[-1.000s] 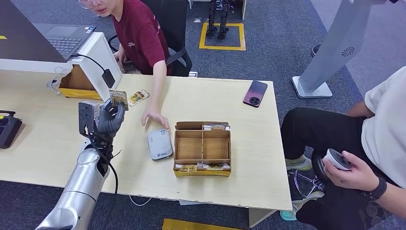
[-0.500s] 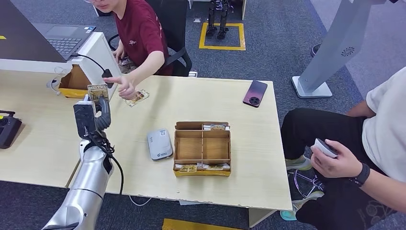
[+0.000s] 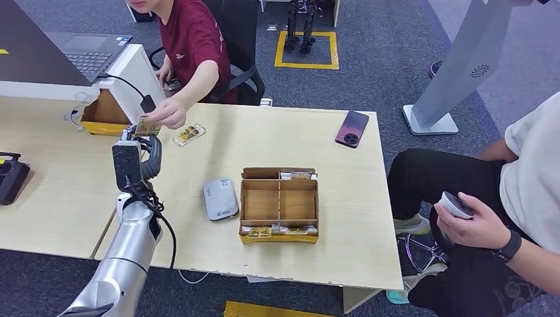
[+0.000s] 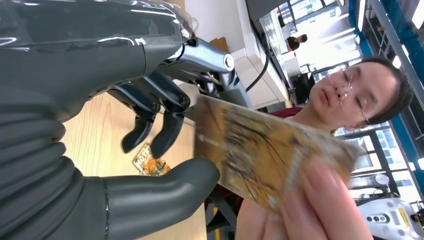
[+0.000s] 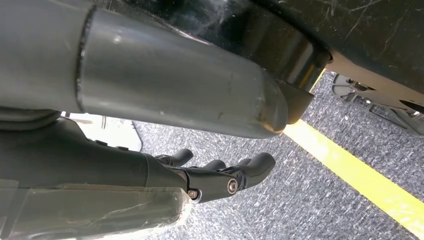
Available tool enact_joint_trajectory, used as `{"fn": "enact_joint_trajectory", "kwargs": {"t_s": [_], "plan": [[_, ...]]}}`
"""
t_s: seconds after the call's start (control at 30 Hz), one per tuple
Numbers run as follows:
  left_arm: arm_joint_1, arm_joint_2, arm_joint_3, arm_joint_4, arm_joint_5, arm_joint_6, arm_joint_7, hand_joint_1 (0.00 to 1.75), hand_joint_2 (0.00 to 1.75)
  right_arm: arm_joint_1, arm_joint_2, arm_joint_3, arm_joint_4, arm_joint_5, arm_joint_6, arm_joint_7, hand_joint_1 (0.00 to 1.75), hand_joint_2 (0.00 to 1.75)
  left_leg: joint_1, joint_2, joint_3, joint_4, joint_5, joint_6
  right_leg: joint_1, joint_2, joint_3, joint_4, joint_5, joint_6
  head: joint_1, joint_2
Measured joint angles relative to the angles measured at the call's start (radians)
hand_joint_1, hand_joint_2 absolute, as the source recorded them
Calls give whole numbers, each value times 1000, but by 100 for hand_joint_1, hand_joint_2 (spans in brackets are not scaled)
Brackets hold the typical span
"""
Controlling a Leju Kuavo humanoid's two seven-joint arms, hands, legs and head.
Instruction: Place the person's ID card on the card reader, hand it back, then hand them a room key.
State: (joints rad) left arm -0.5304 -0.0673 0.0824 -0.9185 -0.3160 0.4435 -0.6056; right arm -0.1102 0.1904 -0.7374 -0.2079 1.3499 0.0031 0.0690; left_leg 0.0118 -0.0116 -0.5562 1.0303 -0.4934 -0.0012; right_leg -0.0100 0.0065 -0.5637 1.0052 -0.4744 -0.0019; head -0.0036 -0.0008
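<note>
The left robot hand (image 3: 146,153), raised above the desk (image 3: 343,165), releases the near end of the card (image 4: 260,160). Its long axis runs away toward the person's hand (image 3: 168,113), gripping the far end.

A pale wood table (image 3: 343,198) stands on blue-grey carpet (image 3: 389,72). Far beyond it, a yellow square (image 3: 307,49) is taped on the floor. A white stand (image 3: 455,72) rises at far right, and a black office chair (image 3: 241,39) sits behind the table.
</note>
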Motion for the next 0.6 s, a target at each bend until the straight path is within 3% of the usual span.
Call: {"fn": "enact_joint_trajectory", "kwargs": {"t_s": [0.17,0.33,0.47,0.6], "plan": [[0,-5,0,6,19,-44,46,0,175,2,0,0,0,-10,-5,0,0,0,0,0,0,0,0,0,0,0,0,0,0,0,0,0],[24,-18,-8,-25,73,-156,117,0,175,10,0,-2,0,-29,-15,-4,0,0,0,0,0,0,0,0,0,0,0,0,0,0,0,0],[82,-21,-34,-109,155,-267,163,0,175,14,0,-12,0,-38,-22,-5,0,0,0,0,0,0,0,0,0,0,-1,0,0,0,0,0],[183,-22,-68,-245,181,-314,147,0,175,15,0,-20,0,-38,-18,12,0,0,0,2,-1,0,-1,0,0,2,-1,0,0,0,0,0]]}}
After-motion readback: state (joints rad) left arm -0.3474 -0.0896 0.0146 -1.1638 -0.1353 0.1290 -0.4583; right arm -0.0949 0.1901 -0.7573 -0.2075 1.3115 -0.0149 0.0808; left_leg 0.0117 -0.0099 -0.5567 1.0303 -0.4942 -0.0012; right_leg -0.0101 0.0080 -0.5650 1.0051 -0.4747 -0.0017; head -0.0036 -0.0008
